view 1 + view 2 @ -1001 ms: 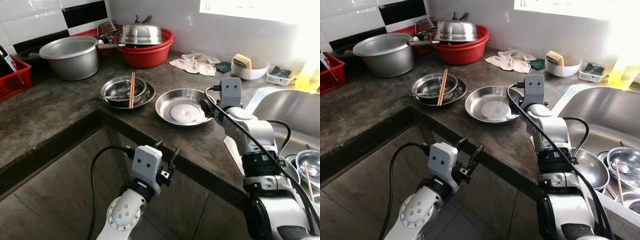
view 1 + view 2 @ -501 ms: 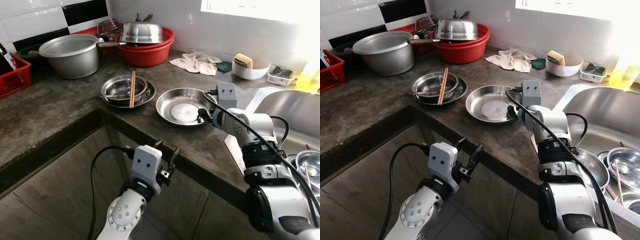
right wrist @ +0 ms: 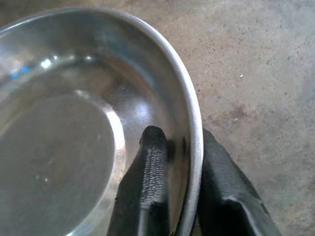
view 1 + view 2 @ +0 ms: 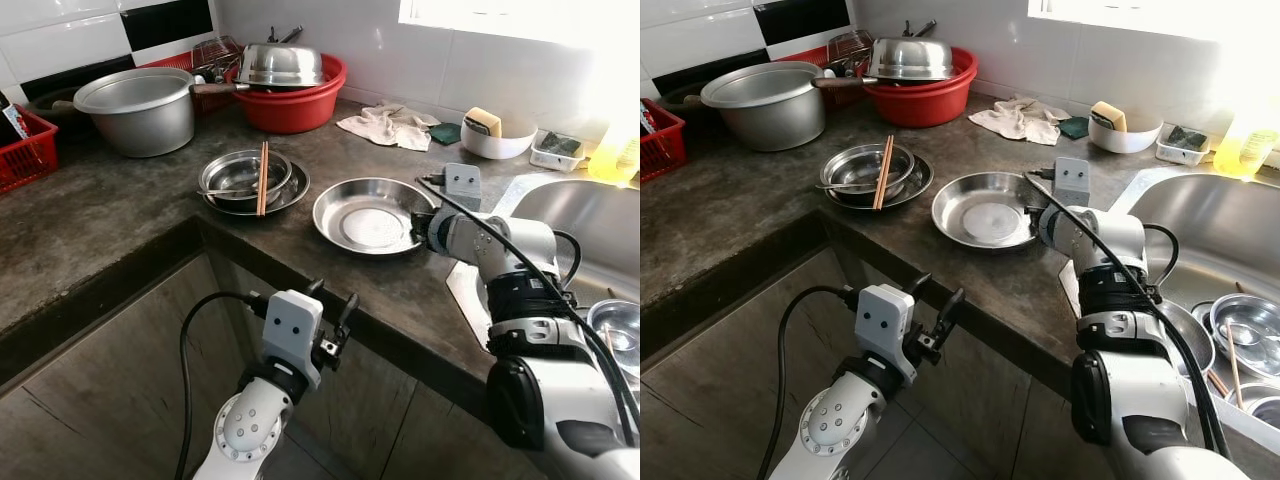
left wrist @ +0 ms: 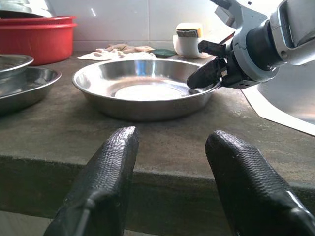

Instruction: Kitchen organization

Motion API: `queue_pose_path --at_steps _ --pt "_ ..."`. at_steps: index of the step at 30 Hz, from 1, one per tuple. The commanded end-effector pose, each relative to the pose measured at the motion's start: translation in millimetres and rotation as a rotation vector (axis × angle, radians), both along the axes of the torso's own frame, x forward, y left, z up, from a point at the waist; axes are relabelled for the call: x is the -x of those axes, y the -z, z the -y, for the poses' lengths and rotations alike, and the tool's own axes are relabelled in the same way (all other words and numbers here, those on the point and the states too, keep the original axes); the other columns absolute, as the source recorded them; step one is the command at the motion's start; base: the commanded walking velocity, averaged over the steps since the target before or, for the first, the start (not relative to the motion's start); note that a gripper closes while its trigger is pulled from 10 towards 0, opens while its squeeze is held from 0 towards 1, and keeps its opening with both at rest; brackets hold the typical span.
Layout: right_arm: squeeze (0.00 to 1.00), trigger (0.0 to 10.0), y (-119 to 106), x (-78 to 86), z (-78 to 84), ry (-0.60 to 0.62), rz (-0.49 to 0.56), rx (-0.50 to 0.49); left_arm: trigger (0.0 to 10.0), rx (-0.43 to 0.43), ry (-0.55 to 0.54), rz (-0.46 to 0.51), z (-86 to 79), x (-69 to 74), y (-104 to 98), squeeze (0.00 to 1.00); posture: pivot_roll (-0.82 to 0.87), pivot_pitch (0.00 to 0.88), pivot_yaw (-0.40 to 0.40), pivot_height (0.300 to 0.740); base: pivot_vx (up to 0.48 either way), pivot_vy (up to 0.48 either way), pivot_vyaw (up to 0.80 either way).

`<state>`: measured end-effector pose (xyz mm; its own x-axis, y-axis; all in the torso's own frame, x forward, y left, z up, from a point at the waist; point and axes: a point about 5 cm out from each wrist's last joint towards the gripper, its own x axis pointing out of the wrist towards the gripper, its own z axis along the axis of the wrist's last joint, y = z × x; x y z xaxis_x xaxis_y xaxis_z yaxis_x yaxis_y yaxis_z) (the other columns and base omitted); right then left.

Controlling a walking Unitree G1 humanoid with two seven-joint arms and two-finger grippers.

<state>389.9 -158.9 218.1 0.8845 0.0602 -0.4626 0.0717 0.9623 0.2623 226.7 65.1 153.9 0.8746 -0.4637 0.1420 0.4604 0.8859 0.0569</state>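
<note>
A shallow steel plate (image 4: 368, 215) lies on the dark stone counter (image 4: 120, 215), near its front edge. My right gripper (image 4: 418, 228) sits at the plate's right rim. In the right wrist view its fingers (image 3: 153, 147) straddle that rim, one inside the plate (image 3: 59, 123) and one outside, shut on it. My left gripper (image 4: 333, 298) is open just in front of the counter edge with nothing between its fingers (image 5: 115, 162). It faces the plate (image 5: 142, 91) from the front.
Left of the plate, stacked steel bowls (image 4: 240, 185) hold chopsticks (image 4: 263, 178). Behind stand a big pot (image 4: 140, 110), a red basin (image 4: 290, 100) with a lidded pan, a cloth (image 4: 390, 125) and a sponge bowl (image 4: 500, 130). The sink (image 4: 590, 220) with bowls lies to the right.
My right wrist has dropped lower and tilted flatter at the plate's right rim, with the fingers now gripping the rim. The left arm has stayed put.
</note>
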Motion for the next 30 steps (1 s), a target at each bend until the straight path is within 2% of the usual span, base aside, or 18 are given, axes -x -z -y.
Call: queue_pose_path --at_steps 1,7,9,11,14,16,18,20,21,22,23,24,25,26,27,28,29,30 --pt "0.00 0.0 7 1.4 -6.1 -0.004 -0.041 -0.050 10.0 -0.009 -0.011 -0.001 0.0 -1.2 2 0.00 0.07 0.062 -0.030 0.740 0.000 0.000 0.00" --pt "0.00 0.0 3 0.8 -6.7 0.039 0.001 -0.158 10.0 -0.010 -0.012 0.001 -0.1 -1.7 2 0.00 0.07 0.060 -0.028 0.740 0.000 0.000 0.00" --pt "0.00 0.0 -4 0.5 -6.3 0.071 0.069 -0.228 10.0 -0.011 -0.014 0.003 -0.3 -1.9 2 0.00 0.07 0.060 -0.028 0.740 0.000 0.000 0.00" --pt "0.00 0.0 -7 0.6 -6.2 0.080 0.096 -0.247 10.0 -0.011 -0.015 0.003 -0.5 -2.0 2 0.00 0.07 0.060 -0.028 0.740 0.000 0.000 0.00" --pt "0.00 0.0 -17 6.1 -8.0 0.139 0.220 -0.395 10.0 -0.013 -0.020 0.003 -1.4 -2.7 2 0.00 0.07 0.057 -0.025 0.740 0.000 0.000 0.00" --pt "0.00 0.0 -17 6.1 -8.0 0.139 0.220 -0.395 10.0 -0.013 -0.020 0.003 -1.4 -2.7 2 0.00 0.07 0.057 -0.025 0.740 0.000 0.000 0.00" --pt "0.00 0.0 -24 16.5 -9.2 0.135 0.336 -0.425 10.0 -0.010 -0.022 0.003 -1.7 -3.1 1 0.00 0.07 0.053 -0.020 0.740 0.000 0.000 0.00" --pt "0.00 0.0 -27 22.6 -10.2 0.136 0.371 -0.426 10.0 -0.008 -0.022 0.003 -1.8 -3.4 1 0.00 0.07 0.053 -0.020 0.740 0.000 0.000 0.00" --pt "0.00 0.0 -32 31.4 -10.4 0.128 0.444 -0.368 10.0 -0.006 -0.024 0.003 -2.0 -3.6 1 0.00 0.07 0.053 -0.019 0.740 0.000 0.000 0.00" --pt "0.00 0.0 -32 31.4 -10.4 0.128 0.444 -0.368 10.0 -0.006 -0.024 0.003 -2.0 -3.6 1 0.00 0.07 0.053 -0.019 0.740 0.000 0.000 0.00" --pt "0.00 0.0 -35 39.5 -9.7 0.132 0.501 -0.286 10.0 -0.002 -0.025 0.003 -2.2 -4.0 1 0.00 0.06 0.050 -0.016 0.740 0.000 0.000 0.00" --pt "0.00 0.0 -35 39.5 -9.7 0.132 0.501 -0.286 10.0 -0.002 -0.025 0.003 -2.2 -4.0 1 0.00 0.06 0.050 -0.016 0.740 0.000 0.000 0.00" --pt "0.00 0.0 -40 49.8 -7.6 0.143 0.590 -0.148 10.0 0.004 -0.028 0.002 -2.7 -4.8 0 0.00 0.06 0.045 -0.014 0.740 0.000 0.000 0.00" --pt "0.00 0.0 -40 49.8 -7.6 0.143 0.590 -0.148 10.0 0.004 -0.028 0.002 -2.7 -4.8 0 0.00 0.06 0.045 -0.014 0.740 0.000 0.000 0.00" --pt "0.00 0.0 -43 59.8 -7.3 0.144 0.665 -0.020 10.0 0.019 -0.033 -0.003 -3.4 -5.8 0 0.00 0.06 0.040 -0.012 0.740 0.000 0.000 0.00" --pt "0.00 0.0 -41 68.6 -7.9 0.145 0.708 0.068 10.0 0.038 -0.032 -0.007 -3.8 -6.7 -2 0.00 0.05 0.036 -0.009 0.740 0.000 0.000 0.00" --pt "0.00 0.0 -41 68.6 -7.9 0.145 0.708 0.068 10.0 0.038 -0.032 -0.007 -3.8 -6.7 -2 0.00 0.05 0.036 -0.009 0.740 0.000 0.000 0.00" --pt "0.00 0.0 -39 74.2 -8.7 0.143 0.730 0.113 10.0 0.051 -0.031 -0.008 -4.0 -7.3 -2 0.00 0.05 0.036 -0.009 0.740 0.000 0.000 0.00"
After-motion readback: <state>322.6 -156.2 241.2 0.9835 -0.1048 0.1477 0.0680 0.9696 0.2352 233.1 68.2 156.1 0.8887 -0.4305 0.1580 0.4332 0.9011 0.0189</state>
